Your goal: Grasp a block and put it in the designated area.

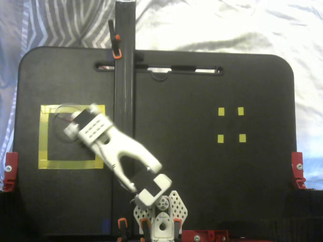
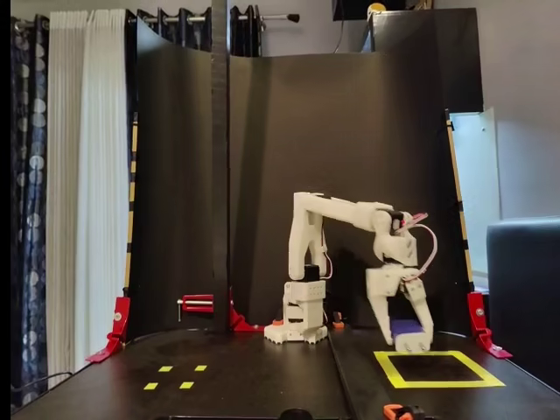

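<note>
— On what sort of surface did the arm work?

— On a black board (image 1: 202, 166) with red clamps (image 1: 298, 169) at its edges, a tall black backdrop (image 2: 350, 175) behind it and curtains (image 2: 70, 175) beside that.

— Where was the block?

— The block (image 2: 405, 328) sat between the gripper's (image 2: 409, 339) fingers, closed on it, low over the far edge of the yellow-taped designated area (image 2: 437, 367).

— Which way did it point?

— Its long axis looked roughly level; the prongs could not be made out.

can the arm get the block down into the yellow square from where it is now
Probably yes. The gripper holds the blue block right over the yellow square, whose inside looks bare. The black post stands beside the square, not in the way.
</note>
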Robot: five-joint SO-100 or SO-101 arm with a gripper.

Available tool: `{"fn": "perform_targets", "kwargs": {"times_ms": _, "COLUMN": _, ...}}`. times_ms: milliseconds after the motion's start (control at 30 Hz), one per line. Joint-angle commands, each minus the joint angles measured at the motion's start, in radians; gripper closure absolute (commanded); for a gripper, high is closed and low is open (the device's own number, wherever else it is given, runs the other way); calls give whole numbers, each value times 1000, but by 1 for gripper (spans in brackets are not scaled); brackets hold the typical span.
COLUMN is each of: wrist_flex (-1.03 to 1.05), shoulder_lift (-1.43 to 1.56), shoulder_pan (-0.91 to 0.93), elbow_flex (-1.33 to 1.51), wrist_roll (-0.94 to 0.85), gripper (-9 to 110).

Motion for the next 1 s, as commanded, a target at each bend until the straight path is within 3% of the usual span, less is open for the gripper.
{"fn": "perform_targets", "kwargs": {"times_ms": 0, "wrist_flex": -20, "shoulder_lift": -14, "shoulder_pan": -15, "elbow_flex": -61, "wrist_roll": 15, "gripper": 81}}
{"fn": "perform_targets", "kwargs": {"times_ms": 967, "wrist_flex": -74, "shoulder_lift": -255, "shoulder_pan": -55, "elbow_flex": -100, "wrist_roll": 26, "gripper": 81}}
